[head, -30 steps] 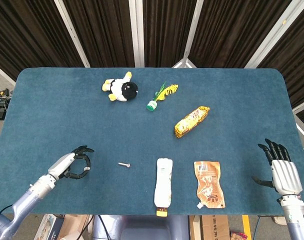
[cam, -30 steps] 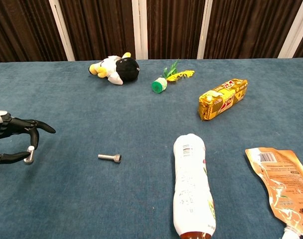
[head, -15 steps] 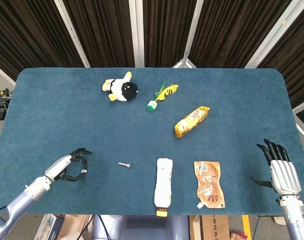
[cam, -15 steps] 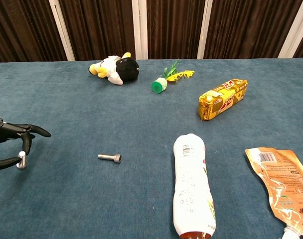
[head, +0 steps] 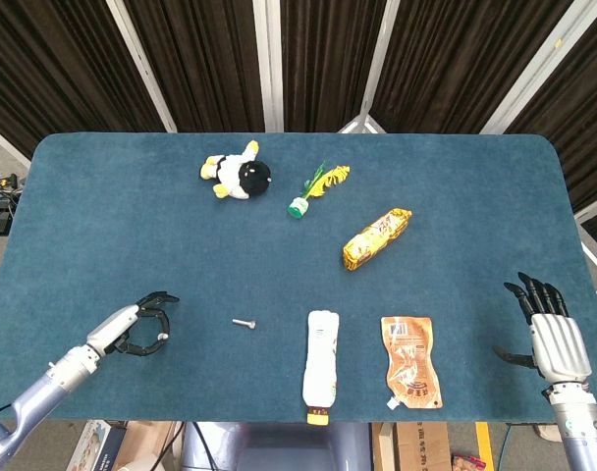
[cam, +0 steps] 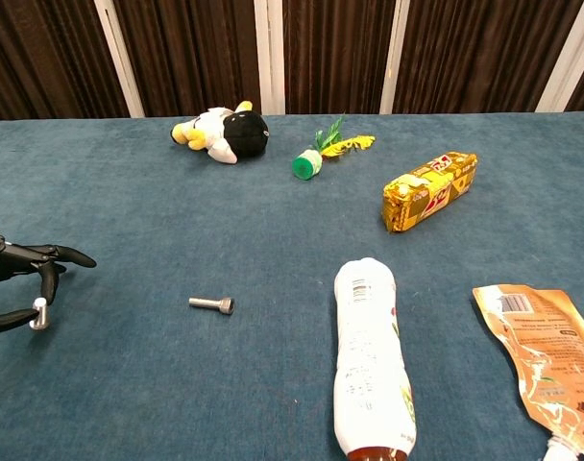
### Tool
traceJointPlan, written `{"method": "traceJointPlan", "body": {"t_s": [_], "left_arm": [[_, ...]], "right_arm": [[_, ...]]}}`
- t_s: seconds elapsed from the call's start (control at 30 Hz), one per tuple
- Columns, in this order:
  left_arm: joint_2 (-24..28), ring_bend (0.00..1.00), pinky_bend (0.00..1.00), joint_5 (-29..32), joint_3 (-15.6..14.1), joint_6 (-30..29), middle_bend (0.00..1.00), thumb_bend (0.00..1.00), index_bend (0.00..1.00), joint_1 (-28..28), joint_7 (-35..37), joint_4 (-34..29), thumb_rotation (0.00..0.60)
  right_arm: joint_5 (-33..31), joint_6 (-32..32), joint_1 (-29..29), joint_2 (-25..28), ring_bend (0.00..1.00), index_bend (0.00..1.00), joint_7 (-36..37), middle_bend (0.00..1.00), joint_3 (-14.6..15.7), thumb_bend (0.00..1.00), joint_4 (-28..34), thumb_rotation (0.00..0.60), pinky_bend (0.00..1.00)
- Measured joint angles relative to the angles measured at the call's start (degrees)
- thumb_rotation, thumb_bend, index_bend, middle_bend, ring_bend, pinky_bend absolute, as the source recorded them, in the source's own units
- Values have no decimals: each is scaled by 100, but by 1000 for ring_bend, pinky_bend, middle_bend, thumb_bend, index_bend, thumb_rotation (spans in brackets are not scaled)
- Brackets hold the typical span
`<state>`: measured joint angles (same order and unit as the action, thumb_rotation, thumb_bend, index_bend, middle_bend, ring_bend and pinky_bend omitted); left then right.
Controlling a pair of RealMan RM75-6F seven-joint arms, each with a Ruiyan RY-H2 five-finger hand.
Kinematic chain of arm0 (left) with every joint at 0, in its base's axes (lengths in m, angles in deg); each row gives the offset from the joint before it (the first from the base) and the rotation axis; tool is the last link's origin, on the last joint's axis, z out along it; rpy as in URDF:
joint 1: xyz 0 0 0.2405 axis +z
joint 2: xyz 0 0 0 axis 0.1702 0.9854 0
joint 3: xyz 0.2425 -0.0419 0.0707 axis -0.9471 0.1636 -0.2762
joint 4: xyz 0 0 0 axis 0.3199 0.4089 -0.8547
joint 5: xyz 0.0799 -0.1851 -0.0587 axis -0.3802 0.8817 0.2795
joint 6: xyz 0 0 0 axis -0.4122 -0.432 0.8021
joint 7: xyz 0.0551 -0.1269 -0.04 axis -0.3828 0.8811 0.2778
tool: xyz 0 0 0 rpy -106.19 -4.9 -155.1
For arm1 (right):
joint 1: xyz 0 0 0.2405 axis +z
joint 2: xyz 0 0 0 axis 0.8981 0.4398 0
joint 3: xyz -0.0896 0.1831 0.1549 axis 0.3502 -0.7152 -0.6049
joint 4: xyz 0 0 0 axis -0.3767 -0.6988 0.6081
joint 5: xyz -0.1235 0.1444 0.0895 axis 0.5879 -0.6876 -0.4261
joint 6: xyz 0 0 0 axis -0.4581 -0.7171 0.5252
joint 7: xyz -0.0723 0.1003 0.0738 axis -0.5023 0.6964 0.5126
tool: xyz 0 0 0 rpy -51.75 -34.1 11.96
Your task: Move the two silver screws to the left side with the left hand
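Left hand (cam: 18, 283) pinches first screw (cam: 39, 313) upright well inside table's left edge; second screw (cam: 211, 304) lies rightward, axis crosswise; right hand (head: 552, 334) splayed, far

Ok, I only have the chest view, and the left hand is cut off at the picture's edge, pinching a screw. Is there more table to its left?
Observer: Yes. In the head view the left hand, holding the screw, sits well inside the table. Blue cloth continues to its left.
Operator: And the right hand? I can't see it at all.
Observer: The right hand is at the table's right edge with its fingers spread. It holds nothing and is to the right of the orange pouch.
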<state>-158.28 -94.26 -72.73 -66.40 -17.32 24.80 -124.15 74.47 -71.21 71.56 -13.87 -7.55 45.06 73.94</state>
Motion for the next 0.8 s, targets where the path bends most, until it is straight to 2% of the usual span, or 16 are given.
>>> {"method": "traceJointPlan", "body": {"t_s": [0.8], "left_arm": [[165,0,0,-45,-359,80,74,530,572,-81,136,235,600]], "right_arm": [[-31,18,8,-15,18,161,2,68,-10,113,4,600,0]]}}
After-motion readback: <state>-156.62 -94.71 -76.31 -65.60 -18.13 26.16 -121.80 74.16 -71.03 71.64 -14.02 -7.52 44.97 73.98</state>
